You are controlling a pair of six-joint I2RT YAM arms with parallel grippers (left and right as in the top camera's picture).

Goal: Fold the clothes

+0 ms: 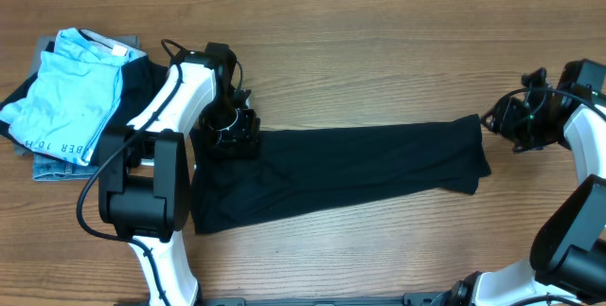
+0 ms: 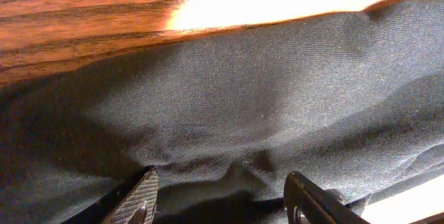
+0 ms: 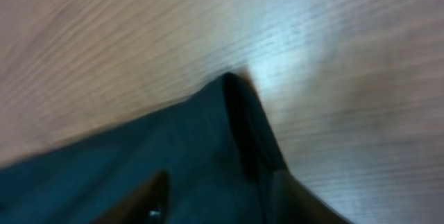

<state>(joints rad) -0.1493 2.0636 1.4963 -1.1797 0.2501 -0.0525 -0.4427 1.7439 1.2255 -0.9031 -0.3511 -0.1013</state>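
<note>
**A:** Where is the shirt?

**B:** The shirt (image 1: pixel 360 169) lies as a long band across the middle of the surface (image 1: pixel 379 41). Its left end is wider and rumpled, its right end squared.

**A:** Grippers?

**B:** The left gripper (image 1: pixel 230 138) is down on the band's upper left corner. In the wrist view its fingers (image 2: pixel 142 197) are spread, with a low ridge of cloth between them, not pinched. Probable reason: it is placed to gather that corner for a fold. The right gripper (image 1: pixel 499 121) is just beside the upper right corner. Its wrist view is blurred, so I cannot tell whether it is spread or closed. Judgement: one arm per end lets the band lift evenly.

**A:** Containers?

**B:** None in view. There is only a stack at upper left, apart from the shirt: a blue garment (image 1: pixel 71 93) on top, with a denim piece (image 1: pixel 52 166) showing beneath.
</note>
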